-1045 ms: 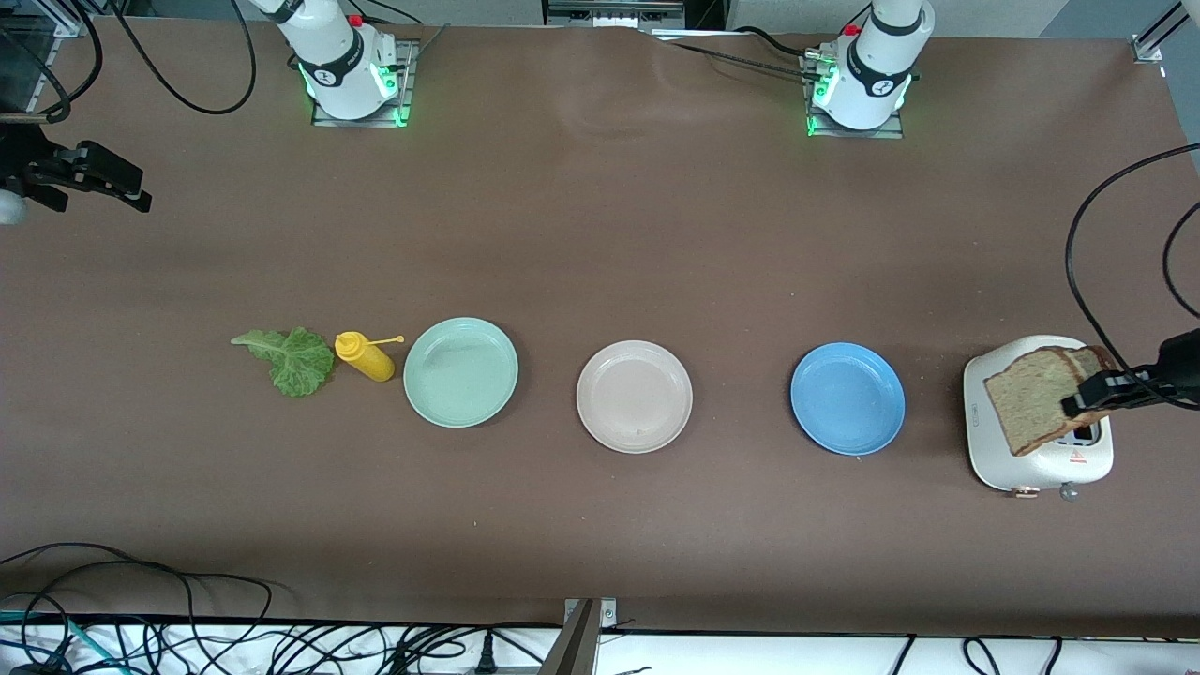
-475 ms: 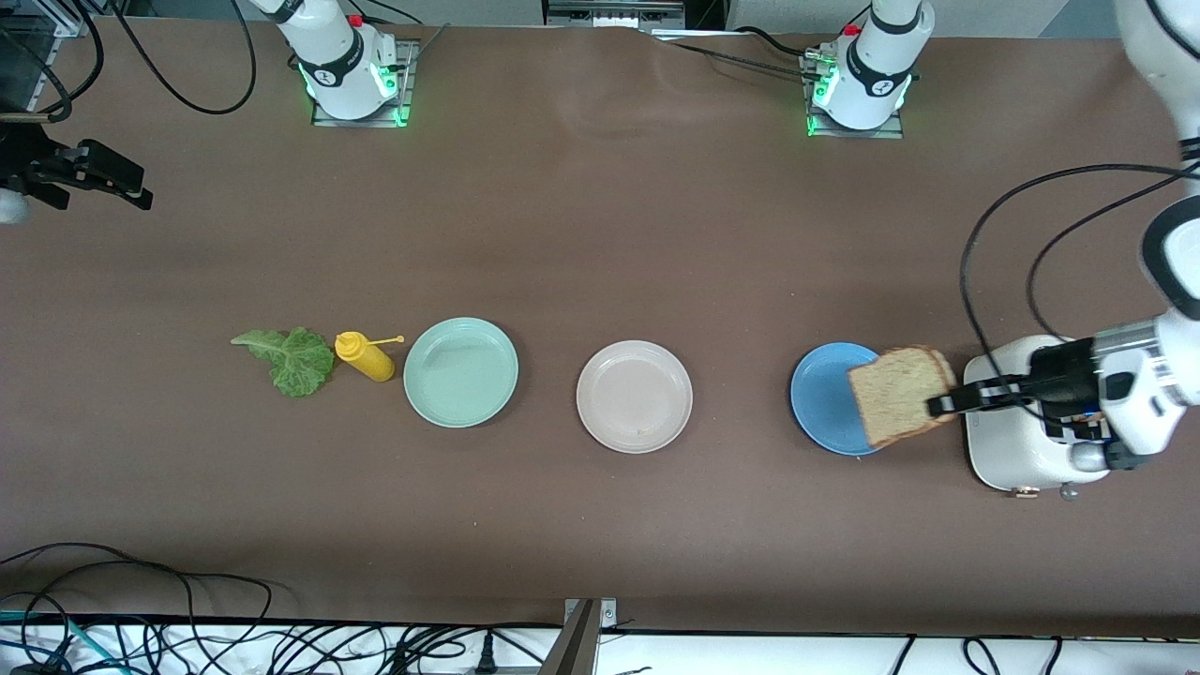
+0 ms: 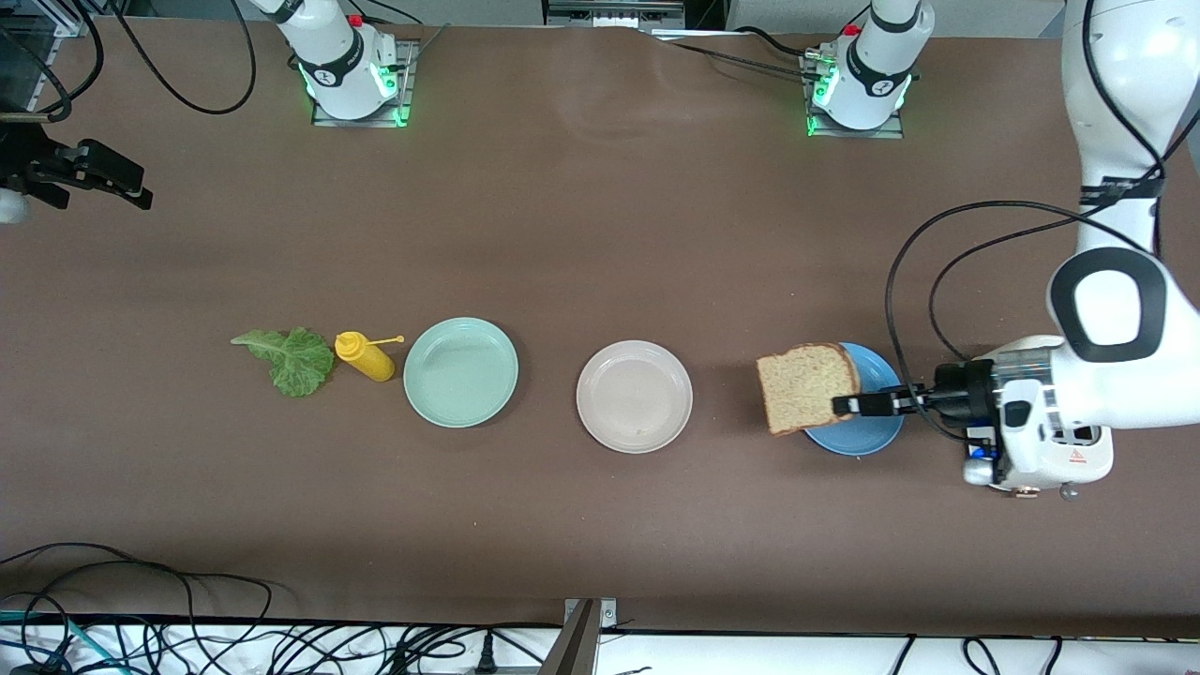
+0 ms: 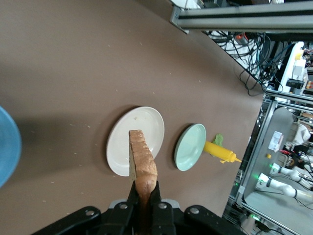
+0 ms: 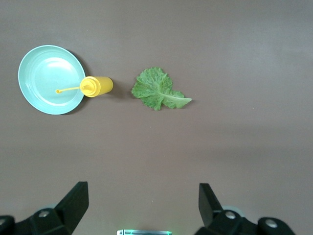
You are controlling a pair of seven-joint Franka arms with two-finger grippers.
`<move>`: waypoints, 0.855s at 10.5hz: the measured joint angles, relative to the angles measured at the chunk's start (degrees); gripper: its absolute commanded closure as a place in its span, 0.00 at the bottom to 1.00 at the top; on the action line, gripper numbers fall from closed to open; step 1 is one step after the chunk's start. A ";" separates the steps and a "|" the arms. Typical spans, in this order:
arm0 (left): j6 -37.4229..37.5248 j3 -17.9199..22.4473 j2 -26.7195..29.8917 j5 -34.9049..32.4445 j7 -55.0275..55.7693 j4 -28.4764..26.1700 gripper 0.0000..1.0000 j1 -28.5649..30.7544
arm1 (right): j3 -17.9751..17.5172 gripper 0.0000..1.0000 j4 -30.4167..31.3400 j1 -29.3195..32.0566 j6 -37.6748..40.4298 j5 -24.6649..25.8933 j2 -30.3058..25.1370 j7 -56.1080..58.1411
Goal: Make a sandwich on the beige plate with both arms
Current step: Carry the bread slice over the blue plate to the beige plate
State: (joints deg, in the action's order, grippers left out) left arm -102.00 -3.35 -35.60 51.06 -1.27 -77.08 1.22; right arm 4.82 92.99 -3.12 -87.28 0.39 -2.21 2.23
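Brown wholegrain bread slice (image 3: 807,387) held tilted in air over rim of round blue plate (image 3: 877,433), at that plate's edge toward round pale beige plate (image 3: 634,396). Left gripper (image 3: 847,404) jaws clamped on slice's crust. Beige plate bare, between blue plate and mint-green plate (image 3: 460,371). Yellow squeeze bottle (image 3: 365,355) lies beside mint-green plate; ruffled green lettuce leaf (image 3: 289,357) just beside bottle, toward right arm's end of table (image 3: 600,234). White toaster (image 3: 1078,459) under left arm's wrist. Right gripper (image 5: 142,200) waits above table near lettuce, jaws spread wide.
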 measured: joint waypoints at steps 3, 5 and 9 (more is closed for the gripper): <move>0.03 -3.09 -2.92 4.52 0.03 -0.69 1.00 -0.73 | 0.02 0.00 0.00 0.01 0.03 0.00 0.00 0.00; 0.00 -5.10 -5.58 6.41 -0.19 -0.78 1.00 -1.44 | 0.03 0.00 0.00 0.00 0.04 0.00 0.00 0.00; -8.78 -5.59 -9.88 11.77 -4.03 -0.78 1.00 -8.24 | 0.08 0.00 0.00 0.01 0.05 0.00 0.01 0.00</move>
State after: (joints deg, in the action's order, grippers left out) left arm -110.78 -8.94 -45.48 62.83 -5.30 -77.86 -7.02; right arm 4.90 92.99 -3.11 -87.23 0.39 -2.21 2.23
